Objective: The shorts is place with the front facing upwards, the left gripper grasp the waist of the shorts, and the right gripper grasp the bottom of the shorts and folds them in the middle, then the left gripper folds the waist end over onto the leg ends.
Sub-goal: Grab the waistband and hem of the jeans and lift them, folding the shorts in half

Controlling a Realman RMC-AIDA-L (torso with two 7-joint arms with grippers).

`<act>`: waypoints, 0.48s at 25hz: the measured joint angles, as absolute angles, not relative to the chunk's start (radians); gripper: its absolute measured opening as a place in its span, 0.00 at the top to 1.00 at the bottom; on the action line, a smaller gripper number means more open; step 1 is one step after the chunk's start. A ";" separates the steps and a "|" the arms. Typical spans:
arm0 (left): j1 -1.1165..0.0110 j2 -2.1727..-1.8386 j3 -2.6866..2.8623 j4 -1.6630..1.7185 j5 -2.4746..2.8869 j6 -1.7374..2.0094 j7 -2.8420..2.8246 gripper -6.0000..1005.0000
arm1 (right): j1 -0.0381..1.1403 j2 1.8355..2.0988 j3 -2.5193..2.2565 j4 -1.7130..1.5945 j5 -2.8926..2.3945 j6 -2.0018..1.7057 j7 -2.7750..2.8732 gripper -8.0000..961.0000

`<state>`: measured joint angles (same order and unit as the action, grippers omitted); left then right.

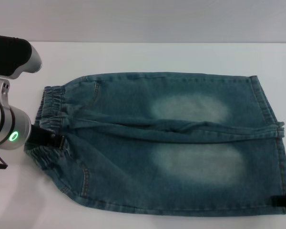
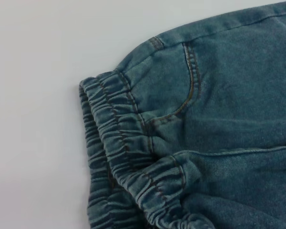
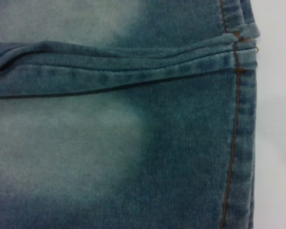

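Your blue-green denim shorts (image 1: 167, 143) lie flat on the white table (image 1: 133, 55), front up, pale faded patches on both thighs, puckered elastic waistband (image 1: 50, 107) toward your left, straight stitched leg hems (image 1: 271, 138) toward your right. The left gripper (image 1: 50, 138) sits at the waistband; its grip cannot be told. The right gripper (image 1: 283, 200), cut off at the picture's edge, sits at the hem; its grip is likewise unclear.

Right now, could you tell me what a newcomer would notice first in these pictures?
The long blue-green denim shorts fill the white table, with two pale faded patches across the thighs. The black left gripper on its white and silver arm sits at the puckered elastic waistband; the small black right gripper is at the near leg hem.
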<state>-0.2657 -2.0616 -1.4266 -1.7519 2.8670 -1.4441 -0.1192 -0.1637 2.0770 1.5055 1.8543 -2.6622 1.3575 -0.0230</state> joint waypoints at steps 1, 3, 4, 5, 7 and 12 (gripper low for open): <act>-0.266 -2.062 -1.427 -1.752 2.867 -1.444 -0.119 0.89 | -0.162 2.077 1.504 1.854 -2.662 1.357 -0.023 0.53; -0.268 -2.062 -1.427 -1.752 2.867 -1.444 -0.118 0.89 | -0.160 2.076 1.499 1.853 -2.662 1.357 -0.023 0.53; -0.268 -2.062 -1.427 -1.752 2.867 -1.444 -0.118 0.89 | -0.160 2.076 1.497 1.853 -2.662 1.357 -0.023 0.54; -0.269 -2.062 -1.427 -1.752 2.867 -1.444 -0.118 0.89 | -0.160 2.076 1.496 1.852 -2.662 1.357 -0.023 0.54; -0.268 -2.062 -1.427 -1.752 2.867 -1.445 -0.118 0.89 | -0.160 2.075 1.495 1.846 -2.662 1.356 -0.026 0.54; -0.267 -2.060 -1.425 -1.755 2.867 -1.445 -0.118 0.89 | -0.158 2.073 1.496 1.823 -2.662 1.348 -0.034 0.64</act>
<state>-0.2666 -2.0602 -1.4251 -1.7546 2.8670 -1.4452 -0.1180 -0.1576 2.0730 1.4956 1.8225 -2.6621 1.3479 -0.0344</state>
